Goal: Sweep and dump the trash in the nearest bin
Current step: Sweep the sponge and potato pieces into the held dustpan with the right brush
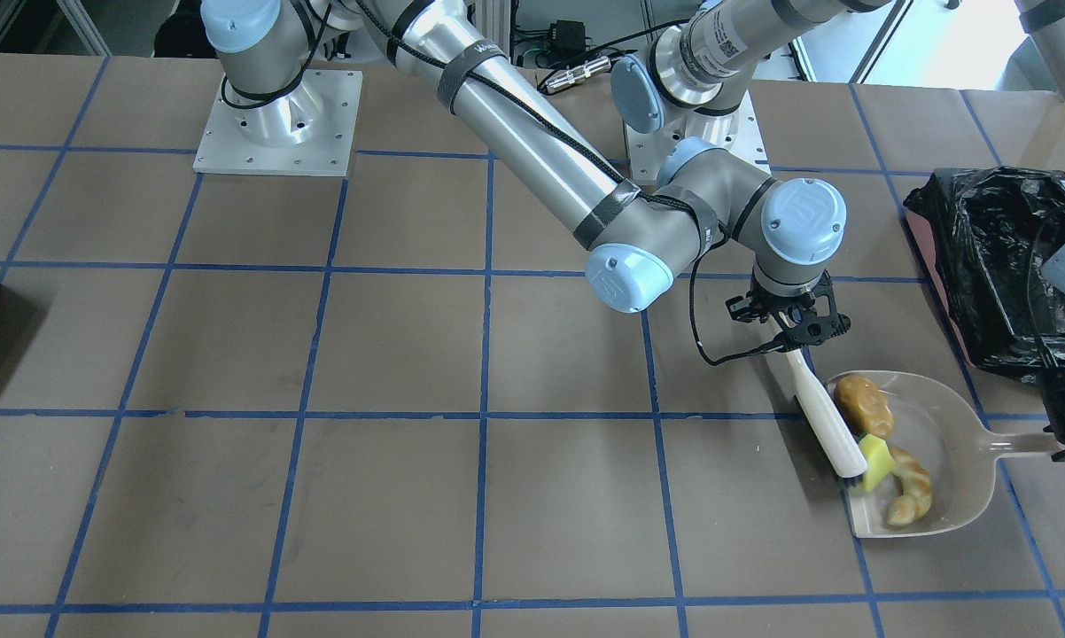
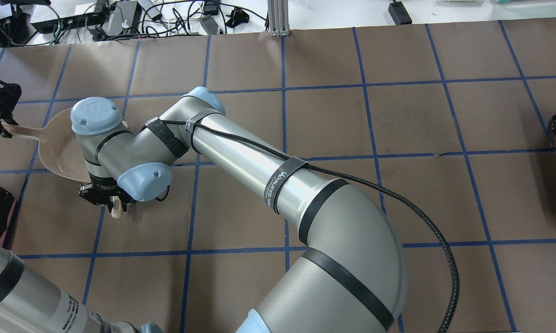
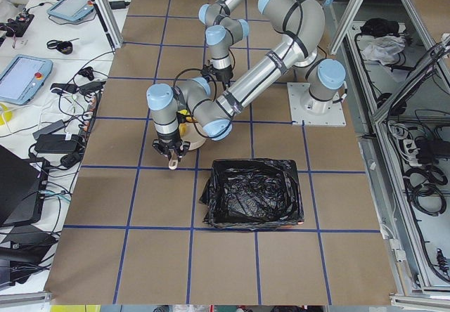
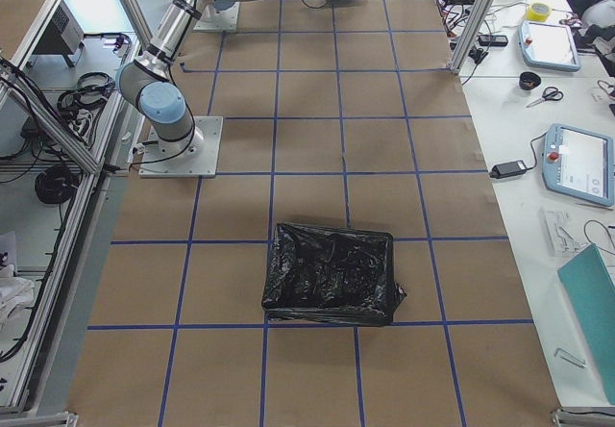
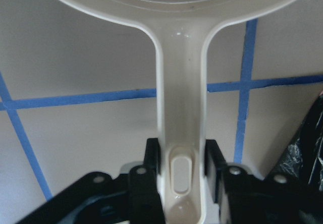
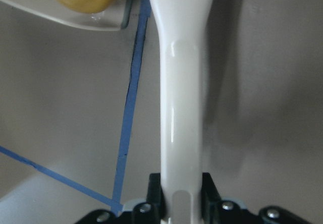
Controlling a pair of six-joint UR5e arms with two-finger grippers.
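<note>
On the bench point(image 1: 320, 354), front view, the golden-brown lump point(image 1: 862, 403), green-edged yellow wedge point(image 1: 876, 462) and pale curved slice point(image 1: 910, 496) lay in the beige plastic dustpan point(image 1: 949, 425), its handle running to 3 o'clock into the pinching left hand point(image 5: 182, 156), the black-bag-lined rectangular bin point(image 1: 967, 292) near at 1 o'clock, the right hand point(image 6: 181, 183) clamping the white brush point(image 1: 825, 425).

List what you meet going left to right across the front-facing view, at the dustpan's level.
brush → pale curved slice → dustpan handle → left gripper. The golden-brown lump and yellow wedge overlap sideways, so they are left out.
</note>
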